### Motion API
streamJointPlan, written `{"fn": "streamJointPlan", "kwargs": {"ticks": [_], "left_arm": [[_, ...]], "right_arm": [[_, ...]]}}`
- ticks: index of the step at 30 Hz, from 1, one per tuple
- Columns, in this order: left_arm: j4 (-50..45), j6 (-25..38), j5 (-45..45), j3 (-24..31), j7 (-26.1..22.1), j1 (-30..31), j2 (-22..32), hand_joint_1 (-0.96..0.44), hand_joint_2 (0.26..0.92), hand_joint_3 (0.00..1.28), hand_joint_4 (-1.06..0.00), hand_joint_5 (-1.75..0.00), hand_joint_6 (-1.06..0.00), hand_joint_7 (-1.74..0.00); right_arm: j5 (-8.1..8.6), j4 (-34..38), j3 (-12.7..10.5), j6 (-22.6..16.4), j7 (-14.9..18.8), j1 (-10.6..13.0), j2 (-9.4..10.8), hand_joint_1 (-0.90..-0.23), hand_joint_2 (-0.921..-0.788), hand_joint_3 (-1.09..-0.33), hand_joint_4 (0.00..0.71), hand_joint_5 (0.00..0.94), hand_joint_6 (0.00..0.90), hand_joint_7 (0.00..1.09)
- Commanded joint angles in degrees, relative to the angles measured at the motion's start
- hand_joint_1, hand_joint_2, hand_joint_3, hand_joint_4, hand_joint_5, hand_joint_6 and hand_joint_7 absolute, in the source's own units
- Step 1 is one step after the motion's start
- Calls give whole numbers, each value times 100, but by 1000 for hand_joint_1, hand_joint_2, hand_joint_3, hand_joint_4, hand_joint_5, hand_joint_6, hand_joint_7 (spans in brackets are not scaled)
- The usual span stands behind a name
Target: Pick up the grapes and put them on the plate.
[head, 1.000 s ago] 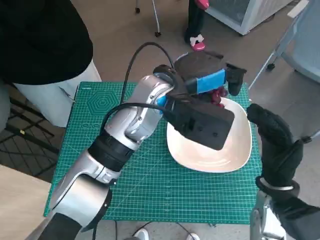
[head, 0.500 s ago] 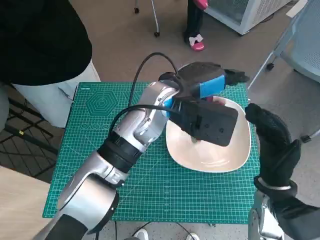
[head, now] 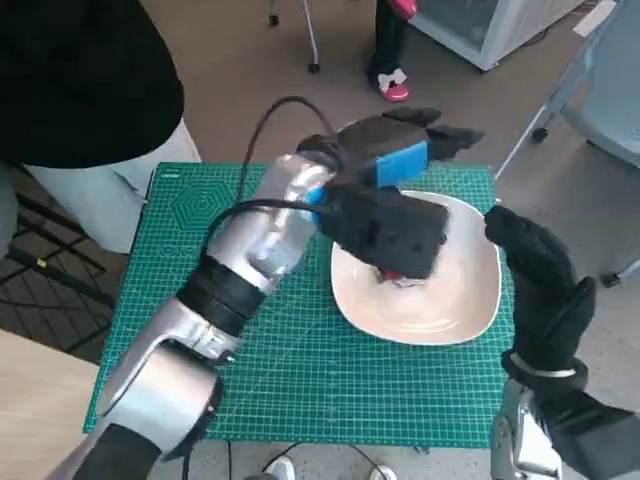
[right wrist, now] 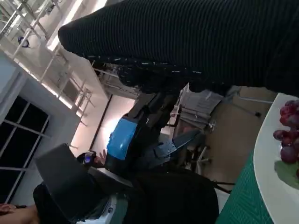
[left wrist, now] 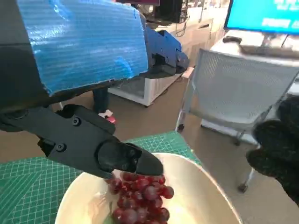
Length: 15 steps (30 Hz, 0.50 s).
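- Right of centre in the head view, the left hand [head: 392, 160] hangs over the far rim of the plate [head: 460, 305], and the grapes [head: 402, 277] lie inside the plate under the black wrist box.
- Judged from this, the step in hand is the release and withdrawal: the bunch looks set down, so the hand should lift straight up before swinging back, so no fingertip drags the stem or tips the plate.
- Its fingers [left wrist: 126, 156] appear stretched out and apart, with nothing between them; one dark tip sits just above the bunch, and whether it touches a berry I cannot tell from the left wrist view.
- At the right edge of the head view, the right hand [head: 540, 290] stands beside the plate rim, fingers loosely extended, holding nothing.
- Grapes: a small, tight cluster of dark red, glossy round berries [left wrist: 140, 198], with a bit of green beside it, resting on the cream plate, which stands on the green cutting mat [head: 200, 300] covering the counter.
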Motion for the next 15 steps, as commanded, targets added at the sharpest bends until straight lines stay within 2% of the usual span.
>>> {"fn": "streamJointPlan", "kwargs": {"ticks": [1, 9, 15], "left_arm": [[-279, -267, -269, 354, 224, 585, 466, -594, 921, 92, -93, -17, -267, -31], [-982, -669, -697, 1039, 801, 1812, 993, -506, 921, 98, -187, -28, -311, -35], [-1393, -688, -803, 1404, 1238, 2607, 1223, -566, 921, 159, -267, -24, -340, -26]], "right_arm": [[142, 107, -33, 107, 109, 31, -59, -640, -921, -807, 382, 1, 155, 118], [191, 254, -7, 72, 203, -50, -63, -631, -921, -810, 383, 1, 155, 115], [186, 438, 19, 64, 281, -181, -73, -627, -921, -812, 381, 0, 155, 112]]}}
